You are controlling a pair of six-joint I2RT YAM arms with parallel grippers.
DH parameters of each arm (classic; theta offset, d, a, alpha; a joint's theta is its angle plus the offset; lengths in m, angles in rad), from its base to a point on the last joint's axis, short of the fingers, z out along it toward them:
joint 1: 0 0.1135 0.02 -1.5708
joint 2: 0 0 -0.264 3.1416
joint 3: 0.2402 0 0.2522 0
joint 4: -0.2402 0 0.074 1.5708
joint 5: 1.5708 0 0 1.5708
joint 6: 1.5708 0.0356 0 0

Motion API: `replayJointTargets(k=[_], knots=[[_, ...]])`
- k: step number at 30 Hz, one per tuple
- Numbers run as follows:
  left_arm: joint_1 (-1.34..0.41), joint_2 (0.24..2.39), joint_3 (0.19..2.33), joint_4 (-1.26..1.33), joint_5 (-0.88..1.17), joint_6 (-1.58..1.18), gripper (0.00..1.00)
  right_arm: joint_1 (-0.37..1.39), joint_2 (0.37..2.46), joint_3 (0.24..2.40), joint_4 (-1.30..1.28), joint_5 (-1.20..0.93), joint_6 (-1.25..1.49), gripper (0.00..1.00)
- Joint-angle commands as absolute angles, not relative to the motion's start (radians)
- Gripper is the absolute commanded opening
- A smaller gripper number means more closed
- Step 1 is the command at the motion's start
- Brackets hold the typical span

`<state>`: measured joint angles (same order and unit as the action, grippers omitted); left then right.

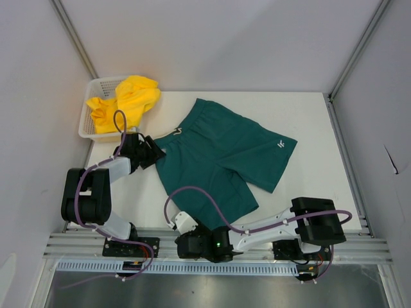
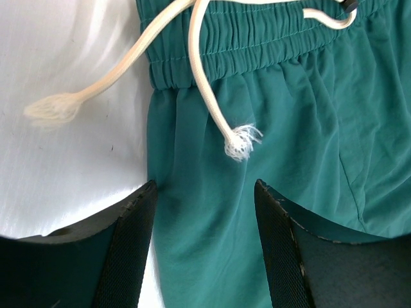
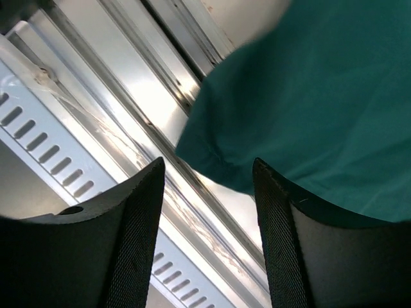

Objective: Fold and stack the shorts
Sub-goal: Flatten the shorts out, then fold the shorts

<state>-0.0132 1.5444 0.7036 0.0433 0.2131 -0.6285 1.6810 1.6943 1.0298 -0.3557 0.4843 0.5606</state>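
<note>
The dark teal-green shorts (image 1: 225,154) lie spread flat on the white table, waistband to the far left and legs toward the near edge. Their white drawstring (image 2: 205,83) trails loose over the waistband. My left gripper (image 1: 151,153) stands open over the shorts' left side just below the waistband (image 2: 204,186), its fingers apart on either side of the cloth edge. My right gripper (image 1: 182,242) hangs open at the near edge (image 3: 207,163), with a leg hem corner (image 3: 212,151) lying just beyond its tips. The yellow shorts (image 1: 131,96) sit crumpled in the basket.
A white mesh basket (image 1: 90,109) stands at the table's far left corner. Aluminium rails (image 3: 128,122) and a slotted strip (image 3: 38,141) run along the near edge under the right gripper. Walls close in on the left, back and right.
</note>
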Motion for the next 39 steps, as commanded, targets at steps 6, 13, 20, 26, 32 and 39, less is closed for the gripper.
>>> replayJointTargets(k=[6,13,20,26,32,39], knots=[[-0.003,1.513,0.690,0.072,0.224,-0.623,0.64,1.664,1.793,1.118,-0.310,0.446,0.540,0.57],[-0.003,1.514,0.692,0.075,0.230,-0.624,0.64,1.651,1.836,1.106,-0.308,0.428,0.560,0.50],[-0.003,1.517,0.690,0.075,0.229,-0.626,0.64,1.690,1.799,1.080,-0.319,0.489,0.554,0.00],[-0.003,1.513,0.692,0.064,0.218,-0.629,0.67,1.766,1.733,1.037,-0.386,0.554,0.586,0.00],[-0.003,1.491,0.687,0.063,0.212,-0.630,0.71,1.816,1.666,0.973,-0.417,0.592,0.650,0.00],[0.054,1.488,0.680,0.061,0.236,-0.626,0.75,1.850,1.615,0.922,-0.442,0.621,0.707,0.00]])
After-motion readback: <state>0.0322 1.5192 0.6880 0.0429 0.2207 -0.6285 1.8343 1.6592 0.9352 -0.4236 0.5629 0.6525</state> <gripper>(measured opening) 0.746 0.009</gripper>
